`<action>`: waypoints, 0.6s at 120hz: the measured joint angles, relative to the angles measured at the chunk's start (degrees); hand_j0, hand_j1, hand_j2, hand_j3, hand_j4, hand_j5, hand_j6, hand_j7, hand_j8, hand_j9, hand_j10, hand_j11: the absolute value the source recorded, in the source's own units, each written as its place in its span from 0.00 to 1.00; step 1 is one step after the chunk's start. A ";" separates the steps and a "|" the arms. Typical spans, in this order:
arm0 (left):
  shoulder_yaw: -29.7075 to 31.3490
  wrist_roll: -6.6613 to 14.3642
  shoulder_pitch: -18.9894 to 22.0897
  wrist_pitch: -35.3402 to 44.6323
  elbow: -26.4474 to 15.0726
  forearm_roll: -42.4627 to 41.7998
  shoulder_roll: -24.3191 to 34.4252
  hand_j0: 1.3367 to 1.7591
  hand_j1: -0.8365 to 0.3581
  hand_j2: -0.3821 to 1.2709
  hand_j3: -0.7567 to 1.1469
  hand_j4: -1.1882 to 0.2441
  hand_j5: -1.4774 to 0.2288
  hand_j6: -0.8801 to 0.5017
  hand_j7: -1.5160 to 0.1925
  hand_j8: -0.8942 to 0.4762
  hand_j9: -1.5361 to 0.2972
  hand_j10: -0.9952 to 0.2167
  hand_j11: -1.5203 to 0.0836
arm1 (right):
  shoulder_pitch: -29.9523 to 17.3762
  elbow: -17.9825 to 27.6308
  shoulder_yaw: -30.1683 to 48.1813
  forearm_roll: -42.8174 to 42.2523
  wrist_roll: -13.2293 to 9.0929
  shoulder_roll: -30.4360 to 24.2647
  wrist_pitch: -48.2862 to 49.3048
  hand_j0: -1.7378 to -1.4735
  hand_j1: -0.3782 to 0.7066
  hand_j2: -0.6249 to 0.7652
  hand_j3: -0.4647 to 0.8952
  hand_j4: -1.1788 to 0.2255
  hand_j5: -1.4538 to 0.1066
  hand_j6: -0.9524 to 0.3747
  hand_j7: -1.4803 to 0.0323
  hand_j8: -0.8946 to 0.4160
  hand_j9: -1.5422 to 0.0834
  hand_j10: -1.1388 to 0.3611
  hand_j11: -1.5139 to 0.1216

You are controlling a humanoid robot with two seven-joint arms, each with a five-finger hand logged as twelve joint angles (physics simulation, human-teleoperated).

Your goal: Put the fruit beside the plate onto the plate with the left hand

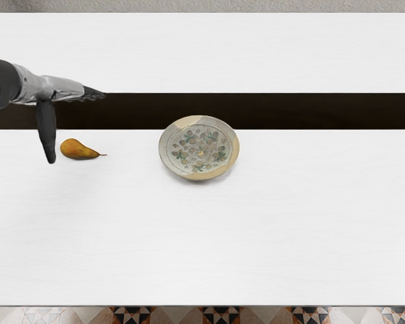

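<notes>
A small yellow-brown pear (78, 150) lies on its side on the white table, stem pointing right, left of the plate (199, 147). The plate is round, patterned with green and grey motifs and a tan rim, and holds nothing. My left hand (61, 108) comes in from the left edge, hovering above and just left of the pear. Its fingers are spread and hold nothing: one dark finger (47, 133) hangs straight down beside the pear, others point right. The right arm does not show.
The white table (256, 223) spans the view, with a dark gap (290, 111) running across behind the plate and another white surface beyond it. Patterned floor tiles show along the bottom edge.
</notes>
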 joint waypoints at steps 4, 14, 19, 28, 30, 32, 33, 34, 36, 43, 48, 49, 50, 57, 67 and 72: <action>0.06 0.00 0.12 0.36 -0.05 1.24 -0.05 0.76 0.99 0.23 0.40 0.83 0.87 0.63 0.89 0.65 0.84 0.82 0.95 | 0.00 0.00 0.01 0.00 0.00 0.00 0.00 0.30 0.06 0.44 0.34 0.82 0.90 0.69 0.95 0.66 0.92 0.74 0.90; 0.22 0.00 2.51 2.27 -0.15 4.30 -1.13 0.76 0.99 0.23 0.40 0.83 0.87 0.63 0.89 0.65 0.84 0.82 0.95 | 0.00 0.00 0.02 0.02 0.00 0.00 0.00 0.30 0.06 0.44 0.34 0.82 0.90 0.69 0.95 0.66 0.92 0.74 0.90; 0.28 0.00 4.08 4.09 -0.19 6.11 -2.01 0.76 0.99 0.23 0.40 0.83 0.87 0.63 0.89 0.65 0.84 0.82 0.95 | 0.00 0.00 0.03 0.04 0.00 0.00 0.00 0.30 0.06 0.44 0.34 0.82 0.90 0.69 0.95 0.66 0.92 0.74 0.90; 0.33 0.00 5.11 7.36 -0.18 9.67 -2.15 0.76 0.99 0.23 0.40 0.83 0.87 0.63 0.89 0.65 0.84 0.82 0.95 | 0.00 0.01 0.02 0.03 -0.02 0.00 0.00 0.30 0.06 0.44 0.34 0.82 0.90 0.69 0.95 0.66 0.92 0.74 0.90; 0.34 0.00 5.37 8.01 -0.17 10.89 -2.19 0.76 0.99 0.23 0.40 0.83 0.87 0.63 0.89 0.65 0.84 0.82 0.95 | 0.00 0.01 0.02 0.03 -0.03 0.00 0.00 0.30 0.06 0.44 0.34 0.82 0.90 0.69 0.95 0.66 0.92 0.74 0.90; 0.35 0.00 6.00 8.66 -0.16 12.13 -2.28 0.76 0.99 0.23 0.40 0.83 0.87 0.63 0.89 0.65 0.84 0.82 0.95 | 0.00 0.01 0.01 0.02 -0.02 0.00 0.00 0.30 0.06 0.44 0.34 0.82 0.90 0.69 0.95 0.66 0.92 0.74 0.90; 0.35 0.00 6.27 8.97 -0.16 12.71 -2.45 0.76 0.99 0.23 0.40 0.83 0.87 0.63 0.89 0.65 0.84 0.82 0.95 | 0.00 0.01 0.01 0.02 -0.02 0.00 0.00 0.30 0.06 0.44 0.34 0.82 0.90 0.69 0.95 0.66 0.92 0.74 0.90; 0.35 0.00 6.61 9.27 -0.15 13.28 -2.81 0.76 0.99 0.23 0.40 0.83 0.87 0.63 0.89 0.65 0.84 0.82 0.95 | 0.00 0.01 0.01 0.02 -0.02 0.00 0.00 0.30 0.06 0.44 0.34 0.82 0.90 0.69 0.95 0.66 0.92 0.74 0.90; 0.36 0.00 7.31 9.89 -0.15 14.36 -3.35 0.76 0.99 0.23 0.40 0.83 0.87 0.63 0.89 0.65 0.84 0.82 0.95 | 0.00 0.01 0.01 0.02 -0.02 0.00 0.00 0.30 0.06 0.44 0.34 0.82 0.90 0.69 0.95 0.66 0.92 0.74 0.90; 0.37 0.00 9.29 12.22 -0.20 17.60 -4.23 0.76 0.99 0.23 0.40 0.83 0.87 0.63 0.89 0.65 0.84 0.82 0.95 | 0.00 0.01 0.02 0.01 -0.01 0.00 0.00 0.30 0.06 0.44 0.34 0.82 0.90 0.69 0.95 0.66 0.92 0.74 0.90; 0.38 0.00 10.82 13.87 -0.31 19.89 -4.95 0.76 0.99 0.23 0.40 0.83 0.87 0.63 0.89 0.65 0.84 0.82 0.95 | 0.00 0.01 0.03 0.03 -0.01 0.00 0.00 0.30 0.06 0.44 0.34 0.82 0.90 0.69 0.95 0.66 0.92 0.74 0.90; 0.38 0.00 11.05 14.13 -0.33 20.32 -5.10 0.76 0.99 0.23 0.40 0.83 0.87 0.63 0.89 0.65 0.84 0.82 0.95 | 0.00 0.01 0.03 0.03 -0.01 0.00 0.00 0.30 0.06 0.44 0.34 0.82 0.90 0.69 0.95 0.66 0.92 0.74 0.90; 0.38 0.00 11.26 14.39 -0.35 20.73 -5.18 0.76 0.99 0.23 0.40 0.83 0.87 0.63 0.89 0.65 0.84 0.82 0.95 | 0.00 0.01 0.03 0.03 -0.01 0.00 0.00 0.30 0.06 0.44 0.34 0.82 0.90 0.69 0.95 0.66 0.92 0.74 0.90; 0.39 0.00 11.85 15.98 -0.41 22.89 -5.66 0.76 0.99 0.23 0.40 0.83 0.87 0.63 0.89 0.65 0.84 0.82 0.95 | 0.00 0.01 0.05 0.04 0.00 0.00 0.00 0.30 0.06 0.44 0.34 0.82 0.90 0.69 0.95 0.66 0.92 0.74 0.90; 0.42 0.00 12.54 17.26 -0.27 24.43 -6.67 0.76 0.99 0.23 0.40 0.83 0.87 0.63 0.89 0.65 0.84 0.82 0.95 | 0.00 0.01 0.06 0.04 0.00 0.00 0.00 0.30 0.06 0.44 0.34 0.82 0.90 0.69 0.95 0.66 0.92 0.74 0.90; 0.41 0.00 12.65 17.68 0.04 24.83 -6.87 0.76 0.99 0.23 0.40 0.83 0.87 0.63 0.89 0.65 0.84 0.82 0.95 | 0.00 0.01 0.06 0.04 0.00 0.00 0.00 0.30 0.06 0.44 0.34 0.82 0.90 0.69 0.95 0.66 0.92 0.74 0.90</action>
